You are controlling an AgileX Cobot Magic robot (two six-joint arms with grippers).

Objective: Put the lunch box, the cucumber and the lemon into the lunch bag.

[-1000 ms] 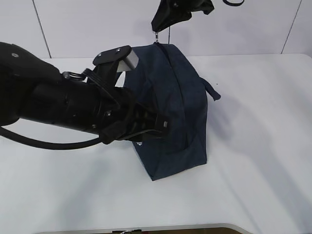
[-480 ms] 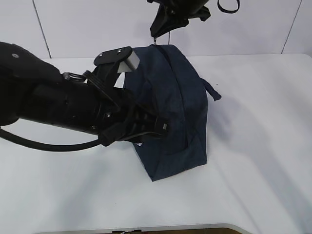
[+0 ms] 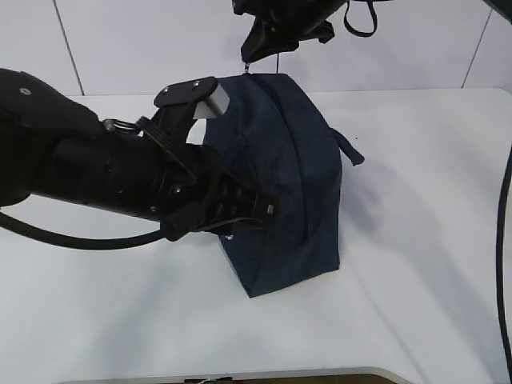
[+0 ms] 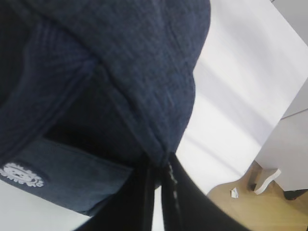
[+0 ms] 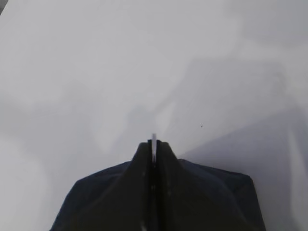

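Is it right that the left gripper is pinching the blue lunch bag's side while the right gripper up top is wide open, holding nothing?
Not quite. The right gripper is not open: the right wrist view shows its fingers closed on the thin metal ring pull. The rest holds: the left gripper is pinching a fold of the lunch bag at its side.

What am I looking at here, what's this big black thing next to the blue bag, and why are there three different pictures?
It is a two-armed robot. One picture looks at the white table from outside; the other two come from cameras on each wrist. The black bulk is the left arm, its left end effector pinching a fold of the navy lunch bag. Above the bag, the right end effector is shut on the metal zipper pull. No lunch box, cucumber or lemon shows; the bag looks zipped shut.
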